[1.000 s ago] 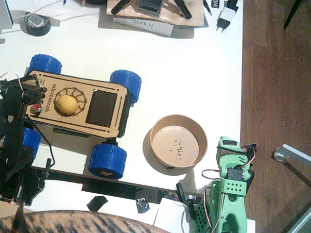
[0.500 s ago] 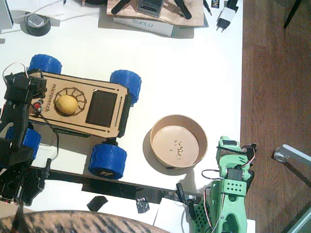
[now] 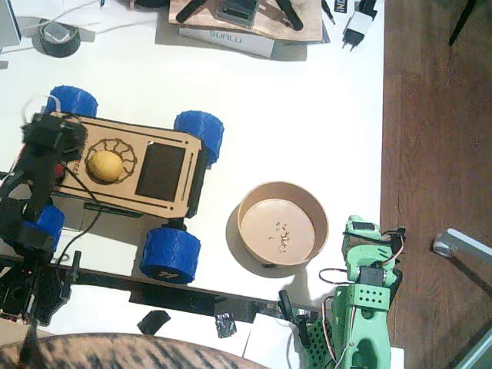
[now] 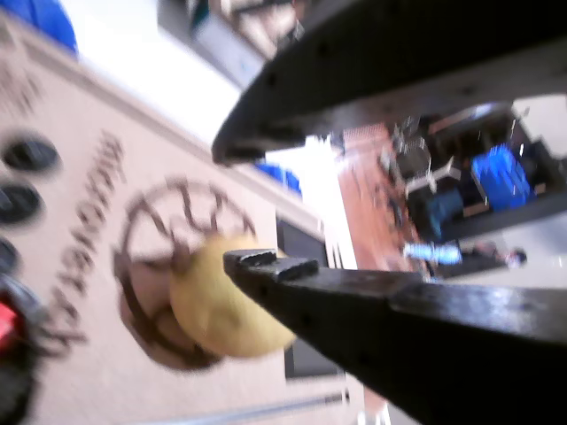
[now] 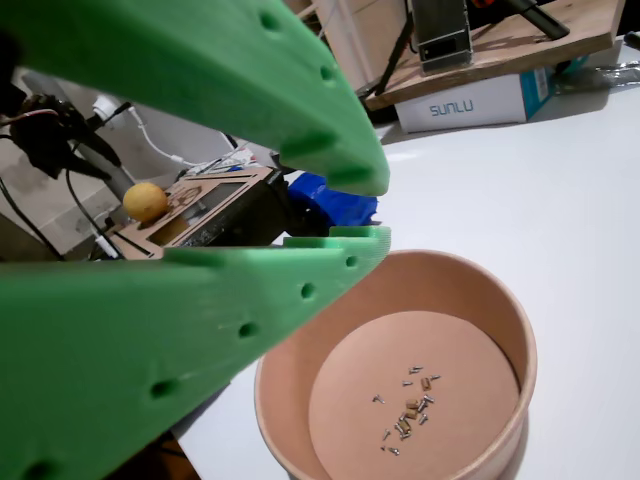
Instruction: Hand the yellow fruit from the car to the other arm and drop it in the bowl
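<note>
The yellow fruit (image 3: pixel 105 165) rests in the engraved round pattern on the car (image 3: pixel 123 196), a plywood deck with blue wheels. My black left gripper (image 3: pixel 60 140) hovers over the car's left end, just left of the fruit. In a wrist view that gripper (image 4: pixel 248 208) is open, and the fruit (image 4: pixel 221 305) lies just beyond its lower fingertip on the car (image 4: pixel 80 372). The bowl (image 3: pixel 240 223) stands right of the car, holding only small screws and brass inserts. My green right gripper (image 3: pixel 360 227) waits at the bowl's lower right. Its jaws (image 5: pixel 378 210) are parted over the bowl (image 5: pixel 500 300), with the fruit (image 5: pixel 146 201) far off.
A tape roll (image 3: pixel 58 37), a SUNLU box (image 3: pixel 227 38) and a plug (image 3: pixel 357 27) lie along the table's far edge. The table's right edge (image 3: pixel 383 115) borders wooden floor. A patterned sleeve (image 3: pixel 115 352) shows at the near edge.
My left arm has swung up and to the right, from beside the car's left end to over its deck, closer to the fruit. The right arm, fruit and bowl stayed put.
</note>
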